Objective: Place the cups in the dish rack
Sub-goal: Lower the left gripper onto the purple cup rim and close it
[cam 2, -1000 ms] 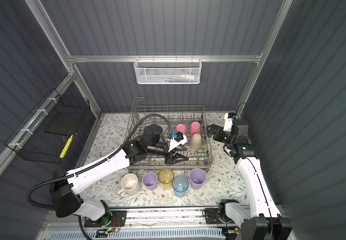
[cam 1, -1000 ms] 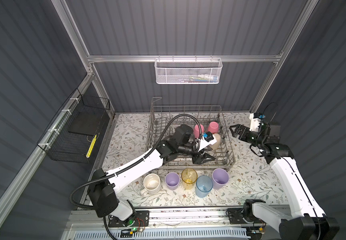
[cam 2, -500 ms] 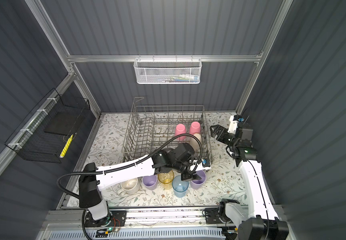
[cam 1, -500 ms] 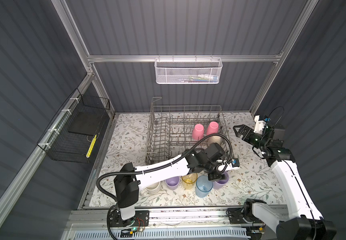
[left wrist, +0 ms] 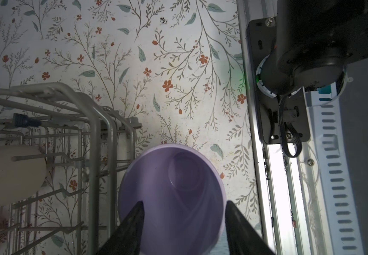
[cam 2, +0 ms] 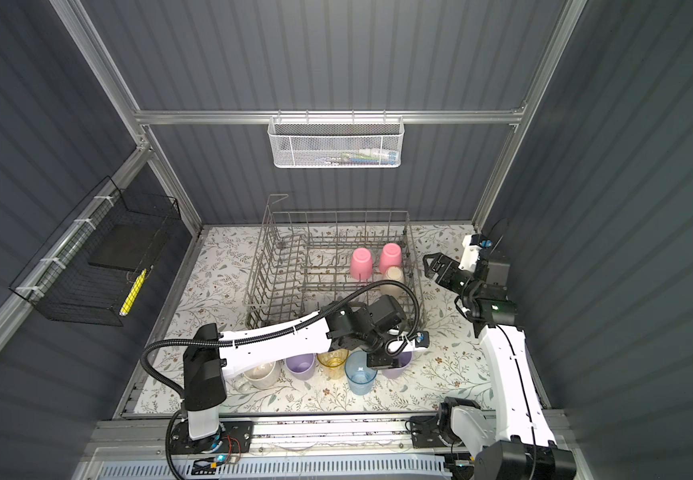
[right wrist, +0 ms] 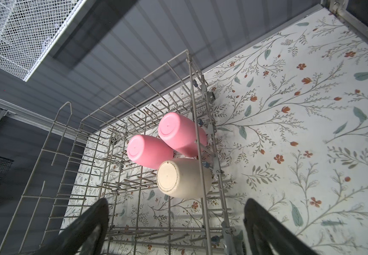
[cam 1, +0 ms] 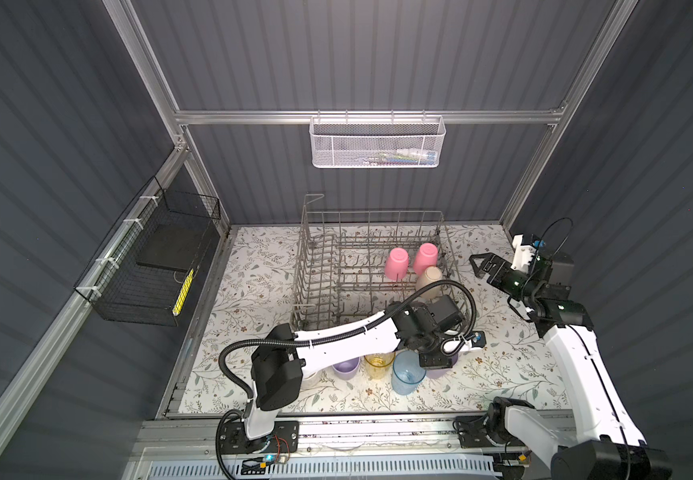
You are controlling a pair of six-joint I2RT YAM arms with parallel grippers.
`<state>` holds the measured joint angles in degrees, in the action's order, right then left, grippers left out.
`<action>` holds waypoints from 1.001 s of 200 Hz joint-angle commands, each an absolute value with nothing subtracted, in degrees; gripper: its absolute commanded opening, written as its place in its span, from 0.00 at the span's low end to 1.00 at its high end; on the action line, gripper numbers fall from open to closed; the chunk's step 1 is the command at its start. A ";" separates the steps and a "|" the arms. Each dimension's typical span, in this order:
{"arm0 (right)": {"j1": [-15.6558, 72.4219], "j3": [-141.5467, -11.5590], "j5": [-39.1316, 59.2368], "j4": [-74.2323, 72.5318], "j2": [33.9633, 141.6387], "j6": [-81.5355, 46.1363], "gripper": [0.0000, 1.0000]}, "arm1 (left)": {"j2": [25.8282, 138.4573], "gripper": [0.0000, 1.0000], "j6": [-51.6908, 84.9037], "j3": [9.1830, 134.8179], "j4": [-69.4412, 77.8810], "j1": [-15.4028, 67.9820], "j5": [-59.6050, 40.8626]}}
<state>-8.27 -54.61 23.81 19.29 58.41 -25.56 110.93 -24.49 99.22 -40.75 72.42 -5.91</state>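
Enclosure: dark grey ribbed walls on an aluminium frame, floored by a bench (cam 1: pixel 253 299) with a floral covering.

Dish rack (cam 1: pixel 319 266): grey wire, at the rear middle of the bench. Every entry below is placed from it.

Left arm (cam 1: pixel 344 336): white, lying across the rack's front edge.

Right arm (cam 1: pixel 581 361): white, rising right of the rack.

Black wire basket (cam 1: pixel 149 266): on the wall left of the rack.

White mesh basket (cam 1: pixel 378 141): on the wall behind and above the rack.

Cups inside the rack, rear right corner, bases up and leaning:
- inner pink cup (cam 1: pixel 396 264)
- outer pink cup (cam 1: pixel 425 257)
- beige cup (cam 1: pixel 430 280), just in front of them

Cups on the bench, in a row just in front of the rack, mouths up:
- cream mug (cam 2: pixel 259 374)
- first lilac cup (cam 2: pixel 299 365)
- yellow tumbler (cam 2: pixel 333 363)
- blue tumbler (cam 2: pixel 360 378)
- second lilac cup (left wrist: pixel 172 194), off the rack's front right corner

Left fingers (left wrist: pixel 132 225): parted, pointing down at the second lilac cup. One lies over its mouth and the other at the outside of its rim; contact cannot be told.

Right fingers (right wrist: pixel 83 227): spread wide, empty, in the air right of the rack, well apart from every cup.
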 commanded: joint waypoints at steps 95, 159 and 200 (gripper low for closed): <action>-9.31 -53.00 25.18 18.05 57.48 -25.71 0.96 | 116.28 0.58 -26.52 105.41 -48.86 74.18 -6.82; -9.64 -52.46 25.91 17.32 58.08 -26.01 0.96 | 119.93 0.52 -26.92 108.78 -52.21 74.85 -5.91; -9.93 -52.47 26.10 17.13 58.18 -26.09 0.96 | 120.76 0.41 -27.25 110.07 -53.08 74.84 -6.67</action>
<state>-9.52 -52.88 25.41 18.04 58.33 -25.69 120.03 -26.22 107.85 -50.81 74.54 -5.96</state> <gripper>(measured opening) 0.957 0.435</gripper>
